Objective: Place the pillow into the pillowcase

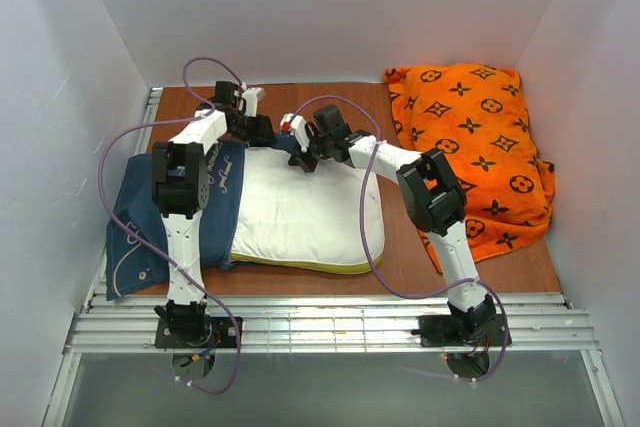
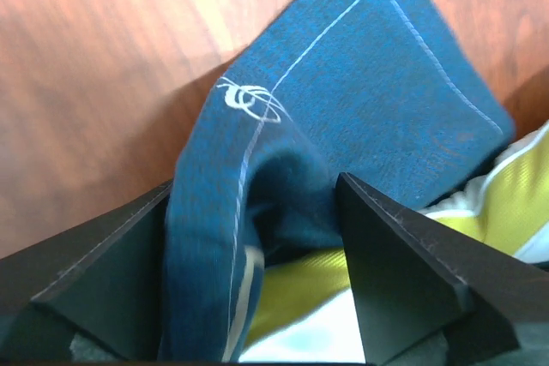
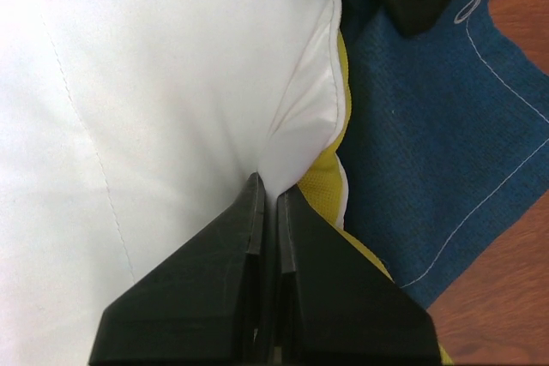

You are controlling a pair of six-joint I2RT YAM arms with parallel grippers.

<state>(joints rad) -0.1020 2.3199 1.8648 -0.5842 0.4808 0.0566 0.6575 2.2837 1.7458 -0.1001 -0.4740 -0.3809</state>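
Lying mid-way across the wooden table (image 1: 400, 257), the white pillow (image 1: 300, 217) is seen with its left end tucked inside the navy pillowcase (image 1: 150, 232), whose bunched hem is gripped between the part-spread fingers of the left gripper (image 2: 255, 182). A pucker of the pillow's cover beside its yellow edge band is pinched by the right gripper (image 3: 267, 184), fingers pressed together. Both items are judged light, soft and limp, so hold is best taken at hems and corners.
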